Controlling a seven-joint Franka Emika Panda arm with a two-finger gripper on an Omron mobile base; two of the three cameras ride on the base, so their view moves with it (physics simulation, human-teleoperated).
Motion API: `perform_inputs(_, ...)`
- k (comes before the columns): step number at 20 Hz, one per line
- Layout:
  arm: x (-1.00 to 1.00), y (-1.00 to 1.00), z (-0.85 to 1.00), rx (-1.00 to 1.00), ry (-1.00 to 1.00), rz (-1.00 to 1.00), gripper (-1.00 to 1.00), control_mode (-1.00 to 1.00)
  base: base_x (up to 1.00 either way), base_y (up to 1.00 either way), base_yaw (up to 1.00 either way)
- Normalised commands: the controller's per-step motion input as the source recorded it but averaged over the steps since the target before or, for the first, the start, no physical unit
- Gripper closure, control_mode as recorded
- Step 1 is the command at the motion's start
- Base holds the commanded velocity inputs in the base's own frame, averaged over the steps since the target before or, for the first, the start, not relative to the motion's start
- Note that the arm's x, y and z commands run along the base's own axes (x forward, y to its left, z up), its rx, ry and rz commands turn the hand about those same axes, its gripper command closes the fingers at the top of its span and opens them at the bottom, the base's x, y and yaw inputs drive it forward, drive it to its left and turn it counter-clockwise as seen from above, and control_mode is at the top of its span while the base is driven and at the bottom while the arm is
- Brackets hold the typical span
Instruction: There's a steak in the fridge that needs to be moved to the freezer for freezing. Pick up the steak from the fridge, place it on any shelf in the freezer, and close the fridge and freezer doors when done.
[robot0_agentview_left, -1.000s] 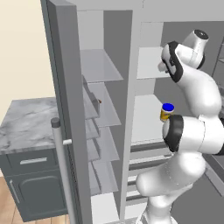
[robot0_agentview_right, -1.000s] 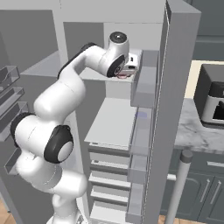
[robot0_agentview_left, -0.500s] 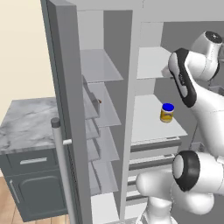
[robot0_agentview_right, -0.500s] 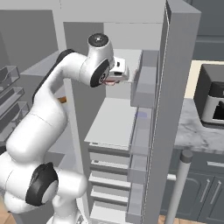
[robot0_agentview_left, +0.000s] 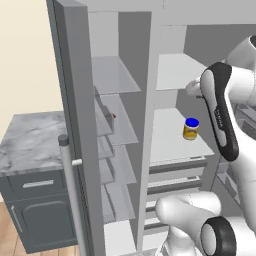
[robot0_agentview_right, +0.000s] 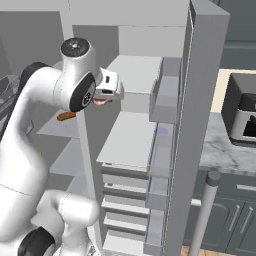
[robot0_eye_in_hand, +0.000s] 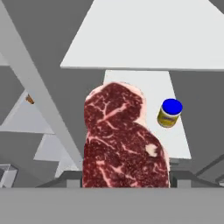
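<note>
Arm bent high before the open fridge (robot0_agentview_left: 175, 75). Gripper (robot0_agentview_right: 102, 97) grasps the steak (robot0_eye_in_hand: 124, 140). Jar (robot0_agentview_left: 190, 128) on the shelf below.

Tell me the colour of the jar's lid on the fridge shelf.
Blue lid on a yellow jar, clearest in the hand view.

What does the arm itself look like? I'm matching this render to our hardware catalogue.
The arm is made of glossy white, rounded, tubular segments with dark grey to black bands and caps at the joints; one round grey joint cap faces the right base camera. A long black strip runs along the link seen from the left base view. The gripper is a small white boxy block. No cables are discernible, but there is faint printed lettering on the black strip.
</note>
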Motion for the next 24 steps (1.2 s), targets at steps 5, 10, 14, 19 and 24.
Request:
perform_inputs(5,-0.76,0.94,0.14,0.00,-0.01,0.01,1.00,-1.00,0.00,0.00,0.00)
perform_inputs(10,-0.19,0.93,0.19,0.00,-0.05,0.07,1.00,-1.00,0.00,0.00,0.00)
perform_inputs(14,0.03,0.92,0.12,0.00,0.00,0.10,1.00,-1.00,0.00,0.00,0.00)
perform_inputs(19,0.36,0.38,0.00,0.00,0.00,0.05,1.00,-1.00,0.00,0.00,0.00)
perform_inputs(24,0.64,0.21,0.00,0.00,0.00,0.00,1.00,-1.00,0.00,0.00,0.00)
